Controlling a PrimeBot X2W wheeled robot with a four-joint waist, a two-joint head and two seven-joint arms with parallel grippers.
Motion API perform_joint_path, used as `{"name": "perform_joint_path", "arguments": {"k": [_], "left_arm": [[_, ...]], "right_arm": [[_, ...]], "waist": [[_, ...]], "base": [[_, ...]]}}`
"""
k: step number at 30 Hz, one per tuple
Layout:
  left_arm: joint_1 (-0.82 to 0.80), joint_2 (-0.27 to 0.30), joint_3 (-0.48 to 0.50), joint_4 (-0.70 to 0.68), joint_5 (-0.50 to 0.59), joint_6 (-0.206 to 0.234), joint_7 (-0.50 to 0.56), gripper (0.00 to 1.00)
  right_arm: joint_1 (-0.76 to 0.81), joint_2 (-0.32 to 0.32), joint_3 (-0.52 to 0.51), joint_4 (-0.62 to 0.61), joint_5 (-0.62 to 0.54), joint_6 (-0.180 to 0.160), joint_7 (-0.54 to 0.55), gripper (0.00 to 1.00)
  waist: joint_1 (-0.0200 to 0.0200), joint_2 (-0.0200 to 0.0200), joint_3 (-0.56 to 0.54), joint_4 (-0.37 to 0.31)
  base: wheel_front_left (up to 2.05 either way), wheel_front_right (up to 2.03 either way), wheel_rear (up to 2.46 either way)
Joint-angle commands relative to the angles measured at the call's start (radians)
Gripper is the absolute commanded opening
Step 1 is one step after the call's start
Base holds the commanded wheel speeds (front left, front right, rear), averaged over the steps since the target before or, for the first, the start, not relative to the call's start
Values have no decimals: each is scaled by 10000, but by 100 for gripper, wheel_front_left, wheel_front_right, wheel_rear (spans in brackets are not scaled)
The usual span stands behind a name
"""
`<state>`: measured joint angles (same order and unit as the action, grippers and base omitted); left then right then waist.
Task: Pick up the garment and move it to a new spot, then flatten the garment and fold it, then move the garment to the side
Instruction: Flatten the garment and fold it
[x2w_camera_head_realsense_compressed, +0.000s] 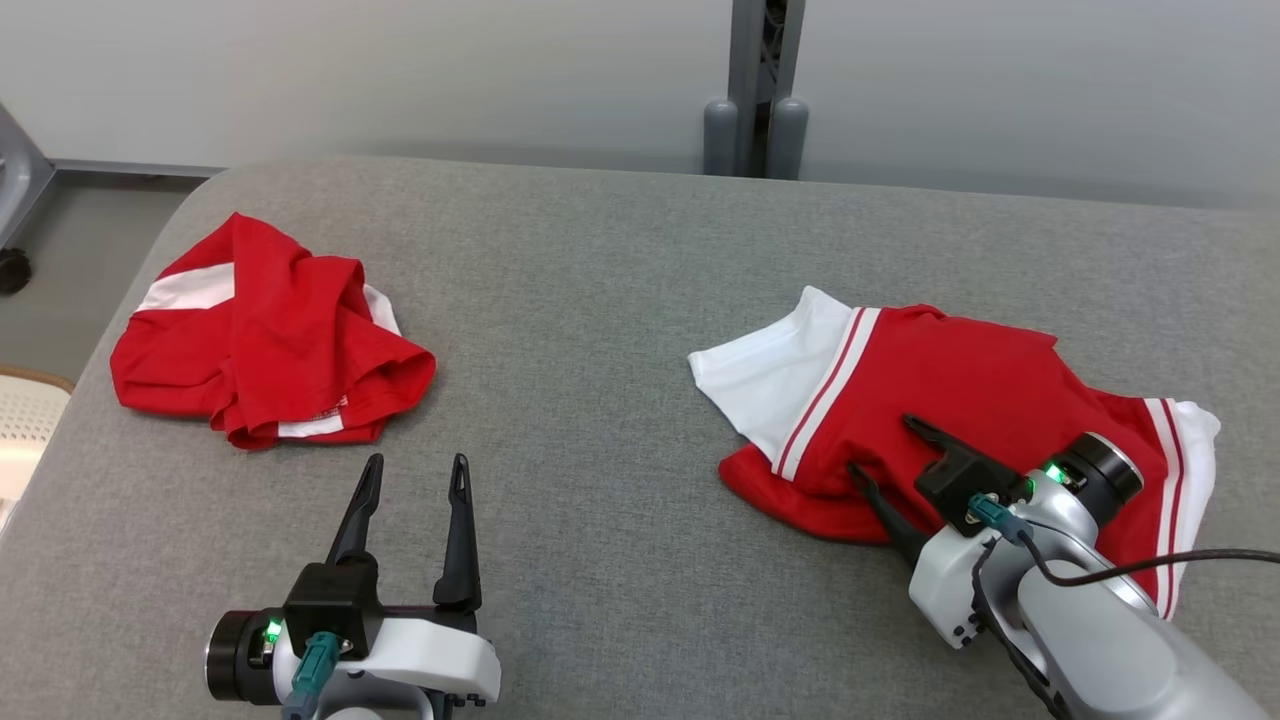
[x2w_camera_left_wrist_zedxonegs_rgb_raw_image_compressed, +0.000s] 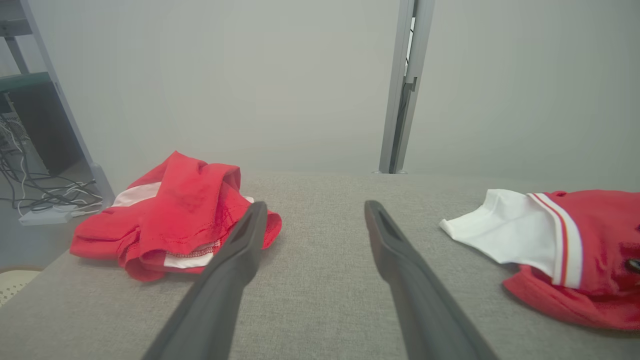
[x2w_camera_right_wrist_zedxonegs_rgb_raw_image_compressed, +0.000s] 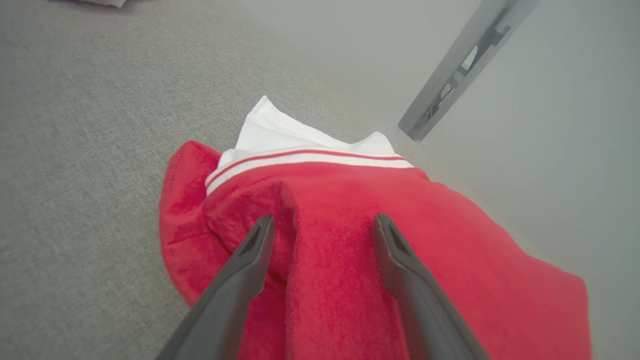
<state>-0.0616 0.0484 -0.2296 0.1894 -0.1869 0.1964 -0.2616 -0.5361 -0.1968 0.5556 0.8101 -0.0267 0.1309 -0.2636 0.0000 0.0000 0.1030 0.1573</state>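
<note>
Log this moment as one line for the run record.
right hand: open, astride a raised fold of right garment | left hand: open, empty, over table | left garment: crumpled, untouched | phase: pre-grasp

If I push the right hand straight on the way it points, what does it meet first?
The red-and-white garment. The right hand is open, straddling a raised red fold, so it would press into that cloth almost at once. Whether its tips touch it now is unclear.

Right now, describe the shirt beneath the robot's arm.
On the grey table, look to the robot's right, under the open right gripper. That striped garment has white sleeves edged with thin red stripes; the crumpled garment at left shows plain white bands.
</note>
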Motion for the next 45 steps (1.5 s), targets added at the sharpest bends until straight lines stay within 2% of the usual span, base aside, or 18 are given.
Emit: {"name": "perform_joint_path", "arguments": {"k": [1,3,4,5,8,12,16,21,22,29,32,35,37,40,43,45], "left_arm": [[-153,37,-17,-3,-83,64,-36,100],[-170,39,-38,11,-89,77,-36,100],[-174,37,-58,11,-95,86,-36,100],[-178,36,-63,9,-100,92,-36,100],[-169,39,-65,6,-109,117,-36,100],[-41,39,-14,71,-118,117,-36,100],[113,39,23,128,-72,82,-36,100],[327,37,51,169,-10,3,-36,100],[327,37,51,169,-10,3,-36,100],[483,40,19,118,-24,16,-36,100],[525,39,9,119,-30,13,-36,100],[518,39,-8,89,-35,34,-36,100],[552,39,10,77,-25,23,-36,100],[563,37,36,68,-16,-2,-36,100],[498,42,10,66,-20,-7,-36,100],[419,36,-35,73,-11,-39,-36,100]], "right_arm": [[-199,-43,75,211,-45,-3,-4,100],[-369,25,206,559,-8,-3,-3,100],[-512,56,256,855,92,-3,-4,33],[-618,48,247,948,87,-3,-5,0],[-749,146,177,1030,222,-3,-15,0],[-508,331,127,478,632,-3,-19,0],[-139,452,641,-681,1423,-3,-23,0],[139,419,1620,-2438,3180,-3,-22,0],[139,419,1620,-2438,3180,-3,-22,0],[-200,170,2352,-4947,6096,-3,-23,0],[-334,79,2218,-5858,7603,-3,-23,0],[-294,19,1605,-6580,9462,-3,103,0],[-160,-128,1004,-6599,10596,-3,353,0],[3,-383,197,-5793,11690,-2,837,0],[147,-648,-485,-4391,12521,-2,1330,0],[67,-945,-668,-3254,12453,-2,1466,0]], "waist": [[0,0,81,113],[0,0,101,178],[0,0,115,223],[0,0,126,239],[0,0,122,250],[0,0,-35,145],[0,0,-363,-82],[0,0,-852,-460],[0,0,-852,-460],[0,0,-1216,-836],[0,0,-1284,-889],[0,0,-1302,-905],[0,0,-1298,-911],[0,0,-1260,-891],[0,0,-1136,-842],[0,0,-1036,-793]], "base": [[0,0,0],[0,0,0],[0,0,0],[0,0,0],[0,0,0],[0,0,0],[0,0,0],[0,0,0],[0,0,0],[0,0,0],[0,0,0],[0,0,0],[0,0,0],[0,0,0],[0,0,0],[0,0,0]]}}
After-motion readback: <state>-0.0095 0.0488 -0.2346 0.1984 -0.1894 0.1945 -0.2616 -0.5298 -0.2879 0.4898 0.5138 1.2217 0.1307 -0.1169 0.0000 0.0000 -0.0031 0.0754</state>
